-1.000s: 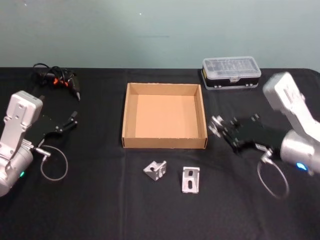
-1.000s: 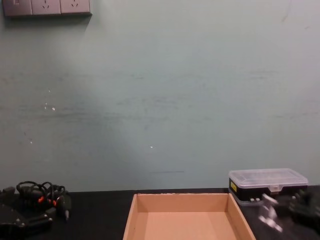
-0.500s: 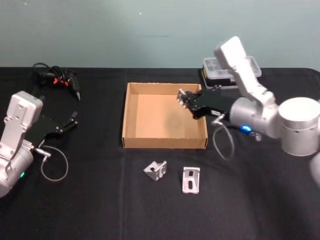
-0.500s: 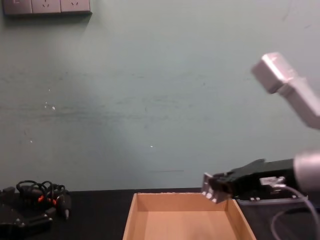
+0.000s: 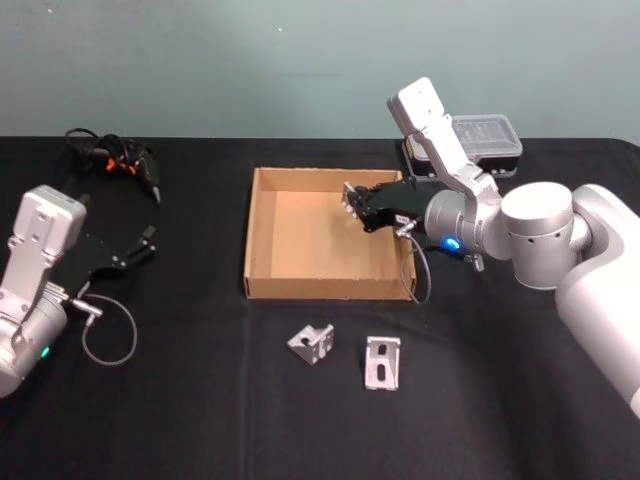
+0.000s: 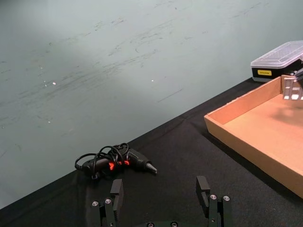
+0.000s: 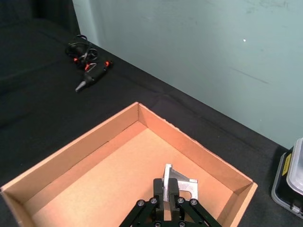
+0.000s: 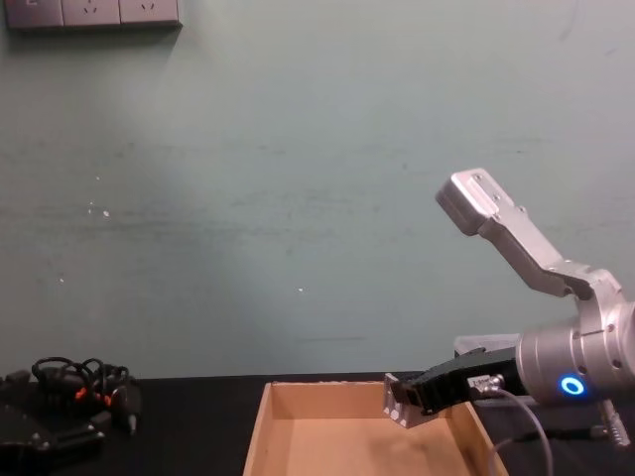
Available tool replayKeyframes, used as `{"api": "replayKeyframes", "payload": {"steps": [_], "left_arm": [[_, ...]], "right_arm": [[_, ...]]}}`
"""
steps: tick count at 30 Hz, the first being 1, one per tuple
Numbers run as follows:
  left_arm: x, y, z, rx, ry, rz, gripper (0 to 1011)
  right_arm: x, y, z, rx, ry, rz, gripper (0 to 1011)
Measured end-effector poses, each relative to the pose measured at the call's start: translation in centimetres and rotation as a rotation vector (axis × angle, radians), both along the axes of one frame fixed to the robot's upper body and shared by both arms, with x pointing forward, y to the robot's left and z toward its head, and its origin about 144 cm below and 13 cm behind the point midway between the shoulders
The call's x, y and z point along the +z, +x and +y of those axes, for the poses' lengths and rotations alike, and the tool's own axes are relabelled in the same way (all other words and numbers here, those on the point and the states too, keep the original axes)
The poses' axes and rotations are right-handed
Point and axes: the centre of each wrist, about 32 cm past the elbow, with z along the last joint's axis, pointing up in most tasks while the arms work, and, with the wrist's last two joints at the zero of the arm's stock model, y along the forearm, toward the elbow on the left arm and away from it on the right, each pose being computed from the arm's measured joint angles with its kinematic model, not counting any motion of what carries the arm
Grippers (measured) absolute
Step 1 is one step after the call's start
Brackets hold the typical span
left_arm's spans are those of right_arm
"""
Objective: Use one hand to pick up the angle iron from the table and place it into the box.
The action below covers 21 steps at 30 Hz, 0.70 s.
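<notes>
So the right pincer (image 5: 352,203) is clamped on a small silver metal angle iron (image 5: 349,196), hanging over the right half of the wide shallow tan cardboard box (image 5: 248,240), centre of the head frame. In the right wrist view the angle iron (image 7: 179,182) is pinched by one flange between the black fingers, with the box floor under it. In the chest view it (image 8: 396,405) sits at about rim height at the lower right, so I'd say it's not down on the cardboard yet.

The left pincer (image 5: 140,245) is parked above the flat black counter (image 5: 200,400) at the left edge, fingers apart, holding nothing. Two more silver brackets (image 5: 311,341) lie on the counter in front of the box.

What I'd worry about:
- Letting go from this height. A stiff little metal piece could bounce or tip over, and these walls are low, so it could hop out.
- It's close to the right-hand wall. Any drift that way on the way down and the piece or the fingers clip the rim and shove the light box.
- The grey cable (image 5: 419,272) loops down right by the box's front right corner. It looks like it could catch the wall when the arm moves.
</notes>
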Motion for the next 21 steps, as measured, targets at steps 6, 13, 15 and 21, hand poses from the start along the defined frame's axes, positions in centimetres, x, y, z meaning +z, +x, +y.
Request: {"api": "replayKeyframes", "payload": {"steps": [6, 13, 15, 21], "left_arm": [[0.0, 0.0, 0.0, 0.0, 0.0, 0.0, 1011], [0.0, 0.0, 0.0, 0.0, 0.0, 0.0, 1011], [0.0, 0.0, 0.0, 0.0, 0.0, 0.0, 1011], [0.0, 0.0, 0.0, 0.0, 0.0, 0.0, 1011]], "right_arm": [[-0.16, 0.28, -0.02, 0.003, 0.007, 0.003, 75], [-0.08, 0.16, -0.05, 0.003, 0.005, 0.002, 164], [-0.07, 0.12, -0.06, 0.003, 0.004, 0.001, 221], [-0.02, 0.04, -0.05, 0.003, 0.003, 0.0, 440]]}}
